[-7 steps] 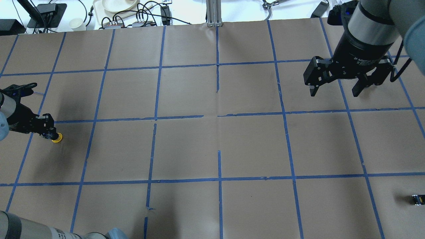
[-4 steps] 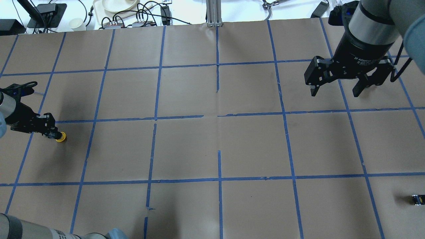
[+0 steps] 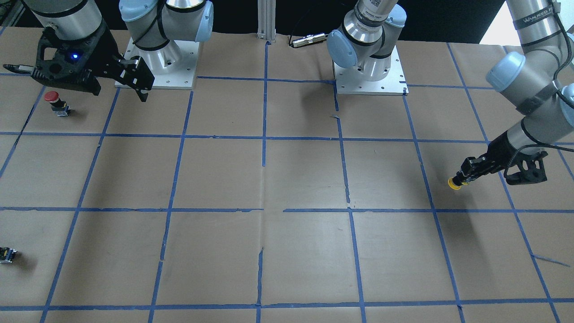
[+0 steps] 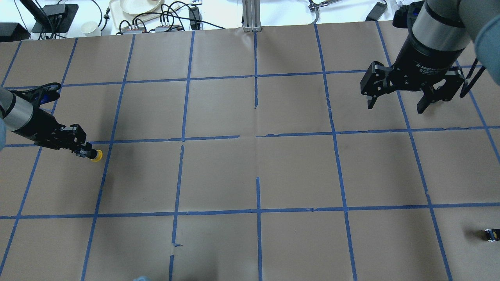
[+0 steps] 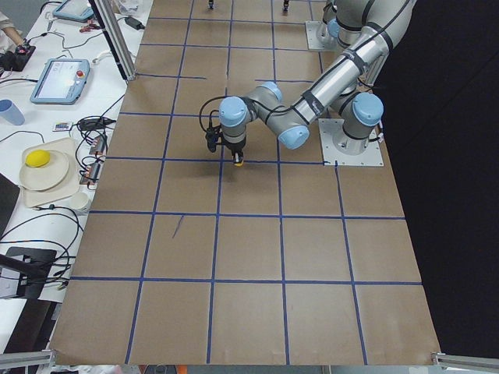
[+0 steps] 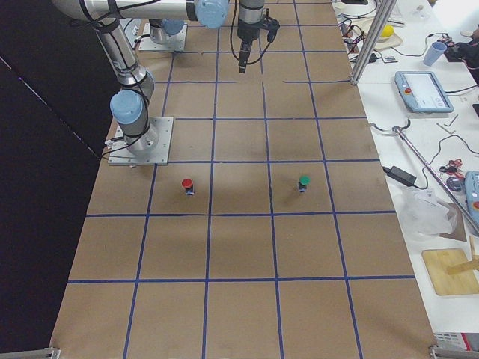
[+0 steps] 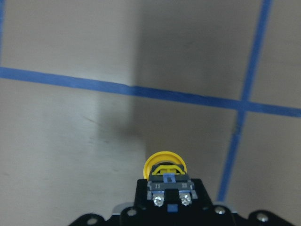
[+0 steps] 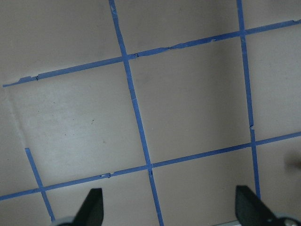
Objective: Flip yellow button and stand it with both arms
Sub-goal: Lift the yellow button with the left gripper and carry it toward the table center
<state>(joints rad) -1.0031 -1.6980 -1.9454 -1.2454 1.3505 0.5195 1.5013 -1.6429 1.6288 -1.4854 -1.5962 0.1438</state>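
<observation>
The yellow button [image 4: 96, 155] is held by its black-and-grey body in my left gripper [image 4: 85, 150], which is shut on it at the table's left side. The yellow cap sticks out past the fingertips, towards the middle of the table. It also shows in the front view [image 3: 454, 184] and in the left wrist view [image 7: 164, 165], where the cap points away from the camera. My right gripper [image 4: 394, 107] is open and empty above the far right of the table; its fingers [image 8: 92, 207] frame bare paper in the right wrist view.
A red-capped button [image 3: 53, 98] stands near the right arm's base. A green-capped button [image 6: 304, 182] stands beside it, further out. Its dark body shows at the right edge of the top view. Brown paper with a blue tape grid [image 4: 258, 136] covers the table.
My left gripper has moved to the right, towards the table's middle, with the yellow button in it. The right gripper has shifted only slightly.
</observation>
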